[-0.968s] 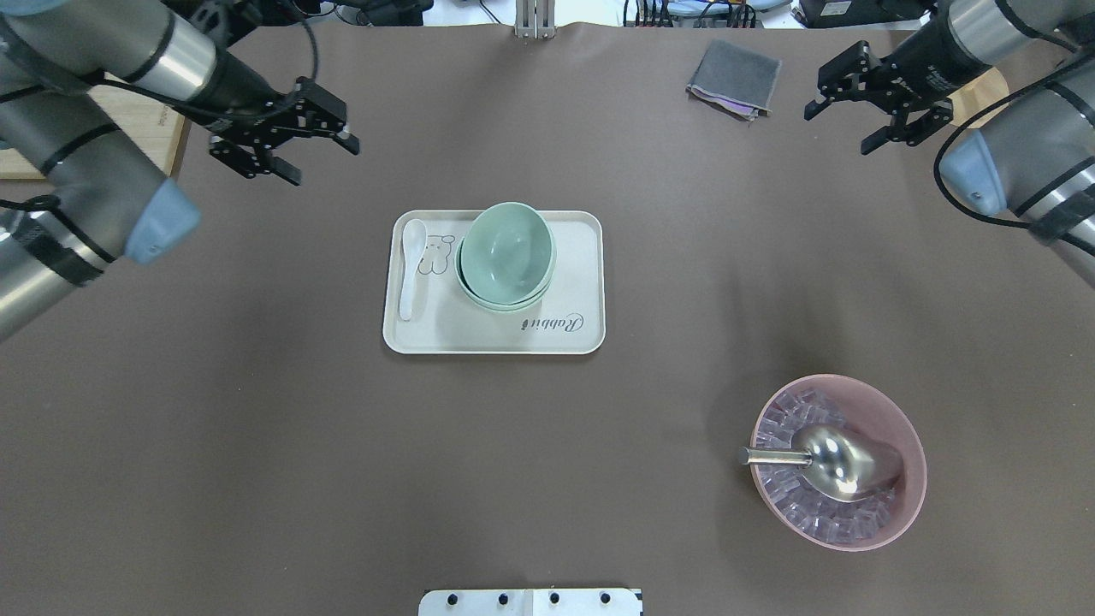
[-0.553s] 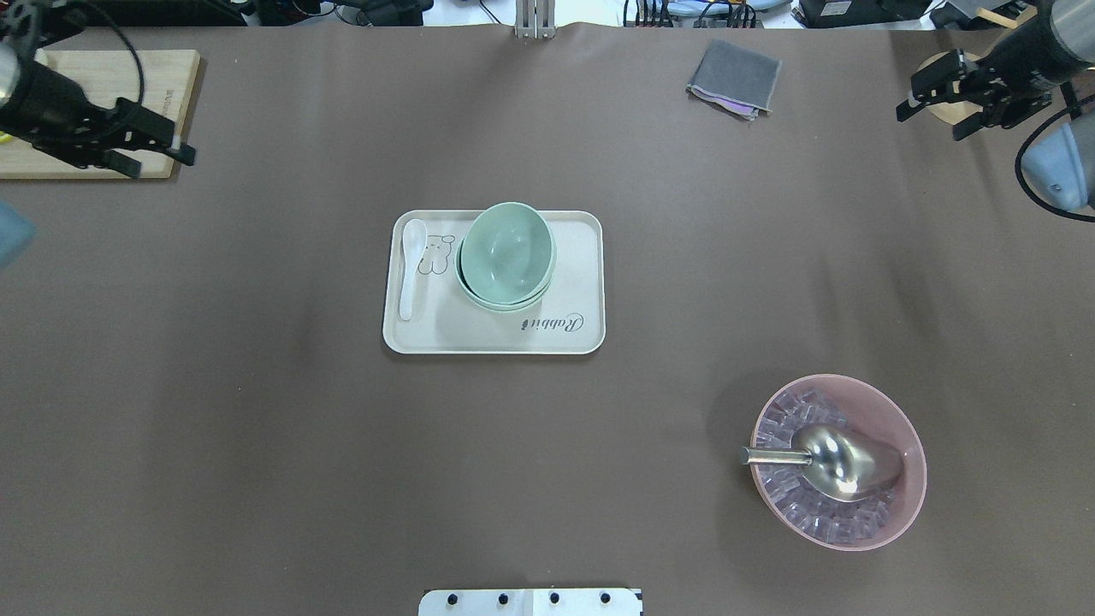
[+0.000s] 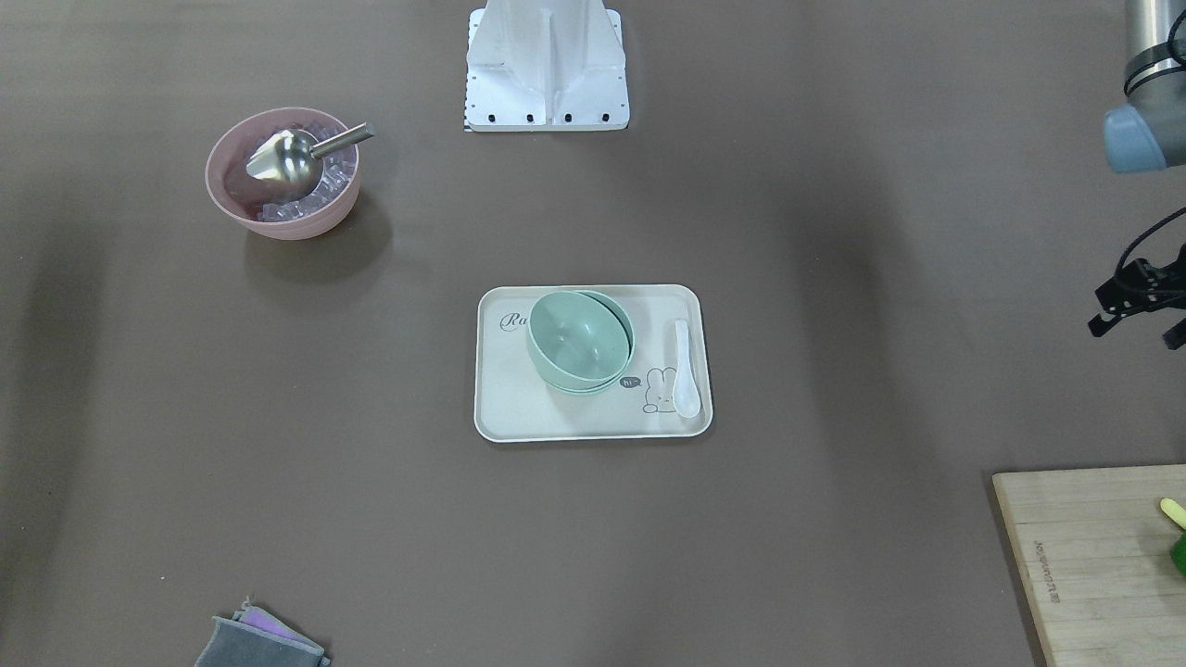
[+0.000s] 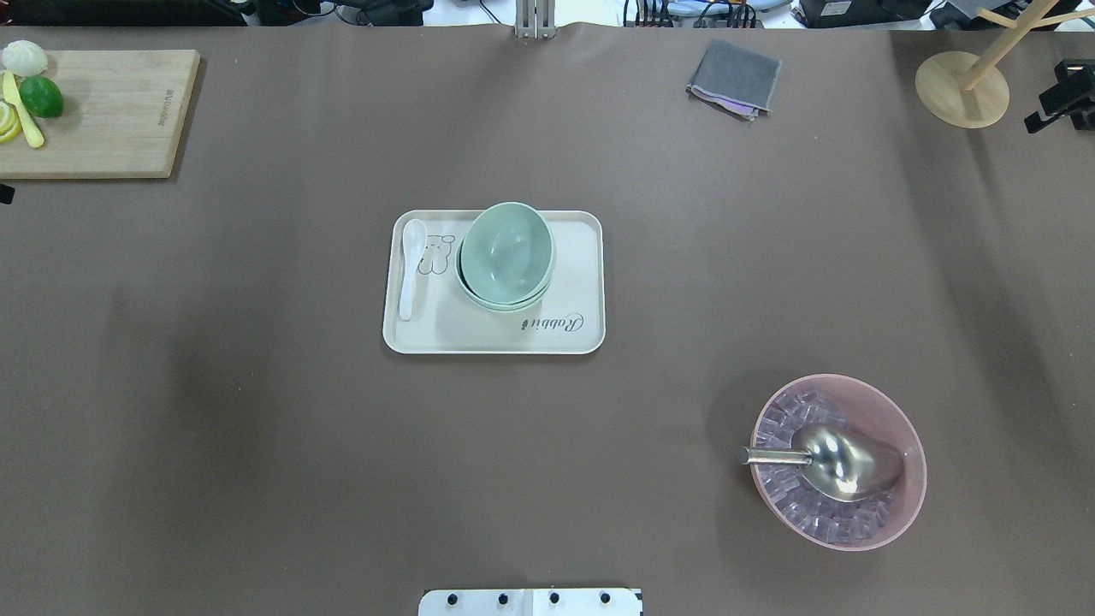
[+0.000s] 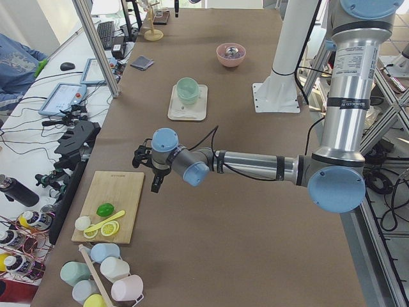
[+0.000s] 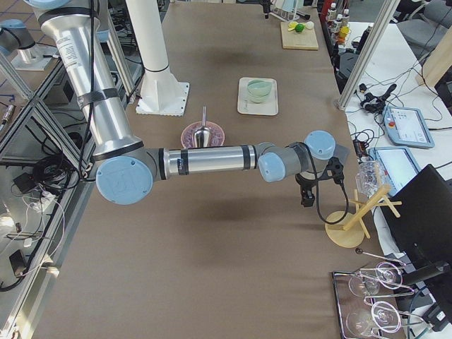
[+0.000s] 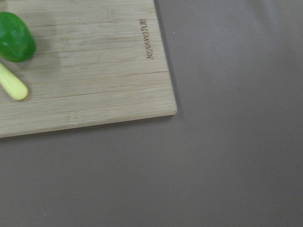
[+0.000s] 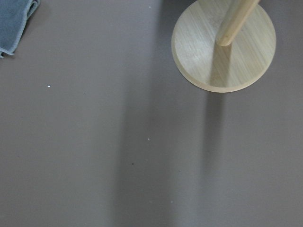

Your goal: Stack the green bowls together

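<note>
The green bowls (image 4: 506, 257) sit nested in one stack on the cream tray (image 4: 582, 338), slightly tilted; they also show in the front view (image 3: 580, 345). How many are in the stack I cannot tell for sure. My left gripper (image 3: 1135, 329) hangs at the table's left edge near the cutting board, open and empty, far from the stack. My right gripper (image 4: 1056, 98) is at the far right edge beside the wooden stand, only partly in view; its fingers look apart and empty. Neither wrist view shows fingers or bowls.
A white spoon (image 4: 411, 269) lies on the tray's left side. A pink bowl (image 4: 838, 462) with ice cubes and a metal scoop stands front right. A cutting board (image 4: 103, 111) with lime is far left, a grey cloth (image 4: 734, 77) at the back, a wooden stand (image 4: 962, 90) far right.
Both arms have pulled outward from over the table to its left and right edges. The stacked bowls, tray and spoon have not moved.
</note>
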`<state>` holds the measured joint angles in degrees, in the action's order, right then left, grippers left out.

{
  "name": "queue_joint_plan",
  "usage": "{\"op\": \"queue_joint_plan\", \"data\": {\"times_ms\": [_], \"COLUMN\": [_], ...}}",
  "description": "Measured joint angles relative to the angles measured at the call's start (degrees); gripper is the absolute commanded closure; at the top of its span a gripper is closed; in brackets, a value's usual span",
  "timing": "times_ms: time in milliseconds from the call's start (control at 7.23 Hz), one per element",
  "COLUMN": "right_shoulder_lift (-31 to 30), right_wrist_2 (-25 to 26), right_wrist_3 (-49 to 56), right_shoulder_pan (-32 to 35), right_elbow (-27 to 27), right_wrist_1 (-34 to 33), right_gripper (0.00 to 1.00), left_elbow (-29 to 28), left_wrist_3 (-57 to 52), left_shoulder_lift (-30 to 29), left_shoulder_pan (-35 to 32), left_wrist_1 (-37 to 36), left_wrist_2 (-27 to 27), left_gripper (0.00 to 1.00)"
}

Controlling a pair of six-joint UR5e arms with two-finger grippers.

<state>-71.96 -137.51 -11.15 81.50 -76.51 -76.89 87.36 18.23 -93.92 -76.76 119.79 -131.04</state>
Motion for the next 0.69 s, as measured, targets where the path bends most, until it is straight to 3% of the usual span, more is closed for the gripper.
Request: {"op": "queue_joint_plan", "data": {"times_ms": [277, 691], "right_shoulder_lift": [-0.5, -0.5], "right_wrist_2": [0.2, 1.8], "right_wrist_3": [3.7, 8.0], "right_shoulder_pan": [1.1, 1.4], "right_elbow": [1.8, 3.9], "right_wrist_1": [-0.3, -0.4], "right_gripper": [0.00, 0.00], "left_elbow": [0.0, 0.4], "left_wrist_3": [-14.0, -18.9], "left_shoulder_lift": [0.1, 0.2], "left_shoulder_pan": [-5.4, -7.8], "left_wrist_1": [-9.0, -14.9], "left_wrist_2": [0.5, -0.2], "left_gripper": [0.02, 0.02]}}
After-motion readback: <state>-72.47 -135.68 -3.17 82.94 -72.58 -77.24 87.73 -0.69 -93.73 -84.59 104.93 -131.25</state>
